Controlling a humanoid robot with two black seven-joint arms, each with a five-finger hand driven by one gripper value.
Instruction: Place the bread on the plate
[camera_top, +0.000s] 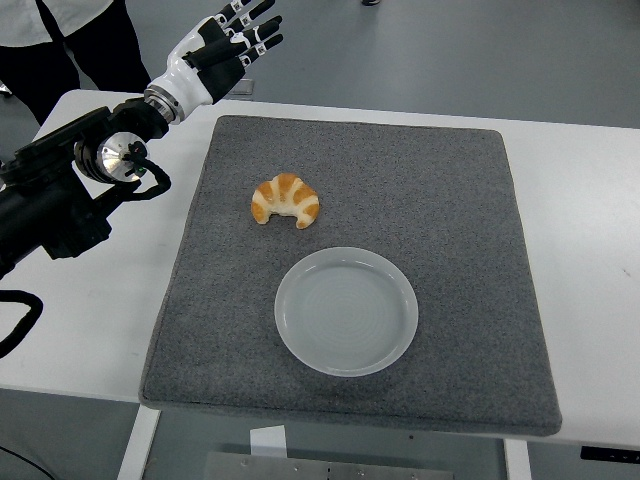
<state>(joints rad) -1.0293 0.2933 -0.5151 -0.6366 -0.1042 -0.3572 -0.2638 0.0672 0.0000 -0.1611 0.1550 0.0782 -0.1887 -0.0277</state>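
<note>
Starting from the near edge, the white table (90, 330) carried a grey mat (450, 300) that covered most of its middle. On the near half of that mat sat the plate (346, 311), pale, round and bare. Just beyond it, a little to the left and not touching its rim, lay the bread (286, 200) — a golden croissant with its horns pointing toward the plate.

Farther back, at the table's far left corner, the left hand (222, 48) hung raised above the edge with its fingers spread and nothing in them, well apart from the bread. The right arm was out of view. A person in dark trousers and a white top (70, 40) stood at the top left, behind the arm.

To do the reach well, the hand would probably need to come down and rightward over the croissant's thick middle, keeping the fingers open until they straddled it — then closing gently, since the pastry looked soft enough to crush. Lifting it clear of the mat before carrying it toward the plate's centre should keep it from dragging against the rim.

No brand, label or readable writing showed anywhere.
</note>
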